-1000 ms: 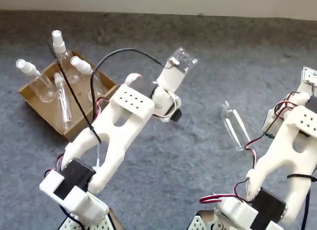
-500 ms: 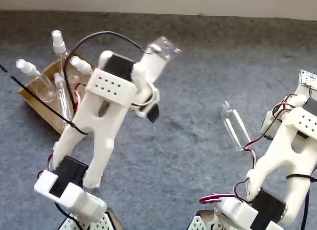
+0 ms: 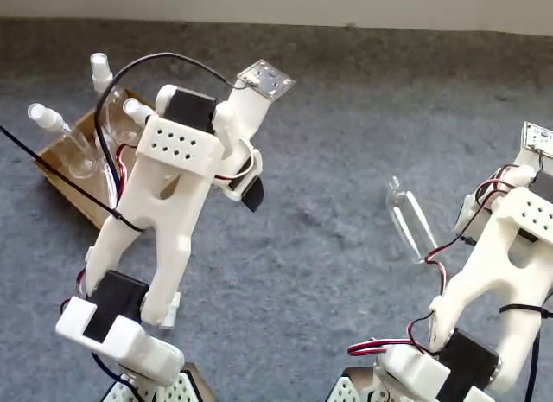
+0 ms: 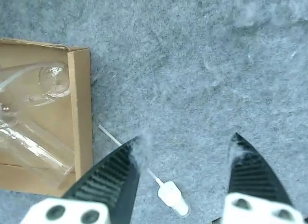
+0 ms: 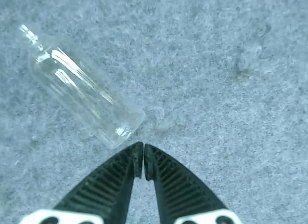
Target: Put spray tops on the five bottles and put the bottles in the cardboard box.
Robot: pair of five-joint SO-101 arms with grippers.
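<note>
i centre my part-open left gripper on the spray top head, clear of the cardboard box wall; right gripper sits pinched shut.

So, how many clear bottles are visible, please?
5: four clear bottles with white spray tops in the brown cardboard box, one uncapped on the grey carpet; the left arm may hide more.
</note>
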